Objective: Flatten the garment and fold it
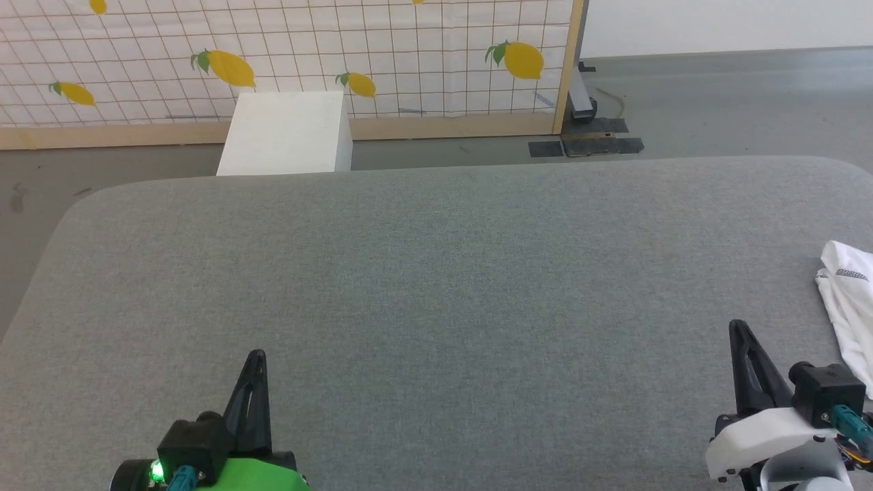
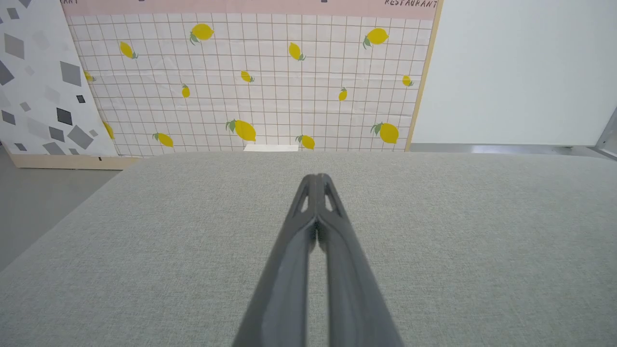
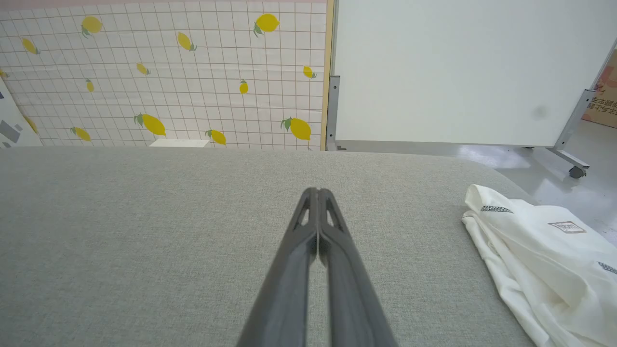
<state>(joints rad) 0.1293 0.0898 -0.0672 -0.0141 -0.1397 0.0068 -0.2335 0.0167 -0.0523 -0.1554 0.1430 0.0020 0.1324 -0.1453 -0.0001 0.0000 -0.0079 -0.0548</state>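
White garment [image 3: 540, 255] crumpled at grey table's [image 1: 436, 273] right edge.

Head view looks steeply down over the grey table [image 1: 436, 273]; both low wrist views skim it, lemon-print panel [image 2: 250, 86] filling their upper left.
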